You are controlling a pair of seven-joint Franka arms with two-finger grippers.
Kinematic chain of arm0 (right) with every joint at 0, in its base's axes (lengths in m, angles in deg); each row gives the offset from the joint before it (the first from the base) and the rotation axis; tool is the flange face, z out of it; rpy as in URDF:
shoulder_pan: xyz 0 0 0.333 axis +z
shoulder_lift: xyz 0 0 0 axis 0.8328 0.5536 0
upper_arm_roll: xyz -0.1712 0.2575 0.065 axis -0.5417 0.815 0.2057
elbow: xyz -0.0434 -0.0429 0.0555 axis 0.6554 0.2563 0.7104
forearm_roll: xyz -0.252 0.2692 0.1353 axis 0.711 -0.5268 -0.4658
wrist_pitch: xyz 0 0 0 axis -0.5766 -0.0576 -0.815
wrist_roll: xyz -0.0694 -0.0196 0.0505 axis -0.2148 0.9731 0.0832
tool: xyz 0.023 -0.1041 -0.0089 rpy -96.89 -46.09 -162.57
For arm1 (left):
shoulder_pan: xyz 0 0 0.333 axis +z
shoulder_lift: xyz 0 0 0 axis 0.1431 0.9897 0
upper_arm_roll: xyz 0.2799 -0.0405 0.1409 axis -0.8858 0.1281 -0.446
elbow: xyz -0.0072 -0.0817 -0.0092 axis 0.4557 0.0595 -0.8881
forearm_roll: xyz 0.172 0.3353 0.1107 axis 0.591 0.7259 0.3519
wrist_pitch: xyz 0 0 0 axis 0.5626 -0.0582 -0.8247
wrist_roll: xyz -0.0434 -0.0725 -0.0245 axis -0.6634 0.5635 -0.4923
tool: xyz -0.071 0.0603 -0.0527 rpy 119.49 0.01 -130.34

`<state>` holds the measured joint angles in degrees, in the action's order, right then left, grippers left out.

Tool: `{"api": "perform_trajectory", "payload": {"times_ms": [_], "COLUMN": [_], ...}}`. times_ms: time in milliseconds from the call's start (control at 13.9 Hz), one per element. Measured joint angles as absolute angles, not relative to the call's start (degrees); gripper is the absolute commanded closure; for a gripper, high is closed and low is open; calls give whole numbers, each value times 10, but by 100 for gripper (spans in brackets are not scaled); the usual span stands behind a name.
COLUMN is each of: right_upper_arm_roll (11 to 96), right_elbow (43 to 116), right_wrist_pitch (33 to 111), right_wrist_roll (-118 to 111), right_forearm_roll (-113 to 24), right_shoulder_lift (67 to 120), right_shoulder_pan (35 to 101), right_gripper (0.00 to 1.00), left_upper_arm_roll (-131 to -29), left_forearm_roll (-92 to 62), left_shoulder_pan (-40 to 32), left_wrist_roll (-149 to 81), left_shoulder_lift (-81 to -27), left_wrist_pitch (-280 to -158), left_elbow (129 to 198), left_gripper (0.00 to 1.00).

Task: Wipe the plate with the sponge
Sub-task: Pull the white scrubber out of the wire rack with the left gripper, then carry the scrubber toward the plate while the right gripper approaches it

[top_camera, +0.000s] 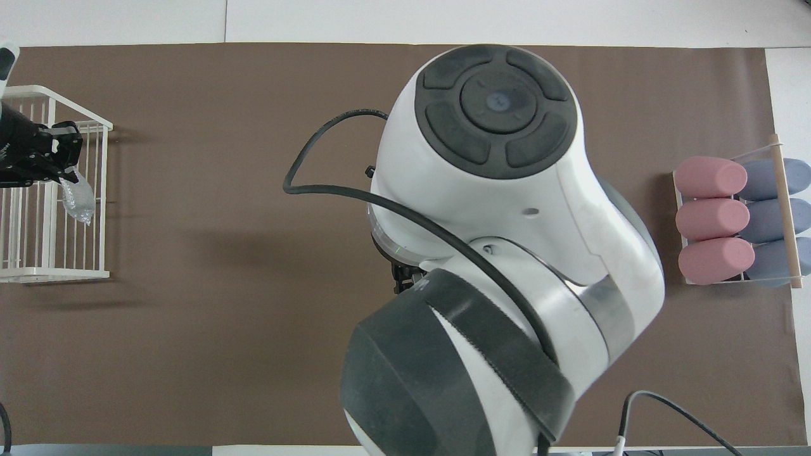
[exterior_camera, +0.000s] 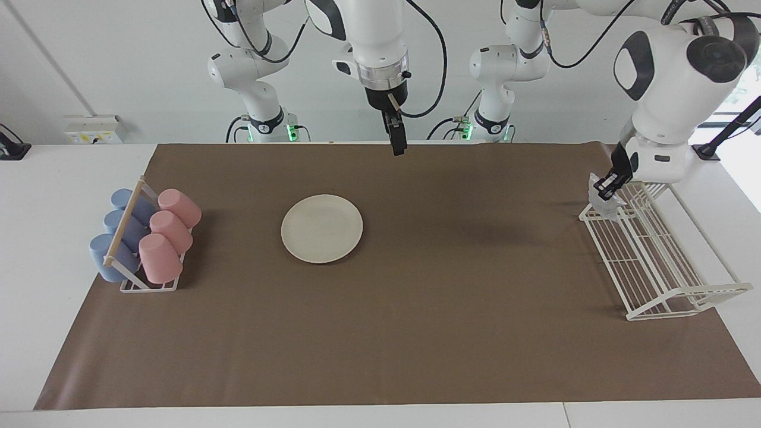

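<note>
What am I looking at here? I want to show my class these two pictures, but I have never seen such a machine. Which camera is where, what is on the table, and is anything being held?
These are two white robot arms, each ending in a two-finger gripper. One picture is taken from across the table, facing the robots; the other looks down from above them, where the right arm's body hides the middle.

On the brown mat lie a cream plate, a rack of pink and blue cups at the right arm's end, and a white wire rack at the left arm's end.

The left gripper is shut on a silvery sponge, lifted over the wire rack. The right gripper hangs open and empty above the mat.
</note>
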<state>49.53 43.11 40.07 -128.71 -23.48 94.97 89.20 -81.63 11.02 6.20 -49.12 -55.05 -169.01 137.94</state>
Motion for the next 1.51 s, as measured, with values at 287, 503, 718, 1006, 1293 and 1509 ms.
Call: {"api": "perform_trajectory", "payload": {"times_ms": [287, 503, 718, 1006, 1293, 1509], "right_upper_arm_roll": [495, 496, 496, 498, 499, 499], "right_elbow": [429, 429, 430, 440, 448, 485], "right_wrist_pitch": [401, 401, 411, 456, 459, 507], "right_wrist_roll": [-1287, -1287, -1287, -1287, -1287, -1288], "right_forearm_roll": [-235, -235, -235, -236, -239, -283], "right_shoulder_lift": [948, 946, 945, 945, 942, 927], "right_shoulder_pan": [892, 892, 893, 901, 906, 924], "right_gripper": [0, 0, 0, 0, 0, 0], "left_upper_arm_roll": [-817, -818, -818, -814, -809, -805], "left_forearm_roll": [-42, -136, -226, -345, -476, -580], "left_shoulder_pan": [84, 115, 122, 121, 102, 49], "left_wrist_roll": [-464, -360, -268, -223, -177, -152], "left_shoulder_lift": [-565, -575, -615, -670, -719, -754], "left_wrist_pitch": [-1674, -1656, -1657, -1662, -1743, -1834], "left_elbow": [1380, 1409, 1492, 1592, 1691, 1764], "left_gripper": [100, 100, 100, 100, 100, 100]}}
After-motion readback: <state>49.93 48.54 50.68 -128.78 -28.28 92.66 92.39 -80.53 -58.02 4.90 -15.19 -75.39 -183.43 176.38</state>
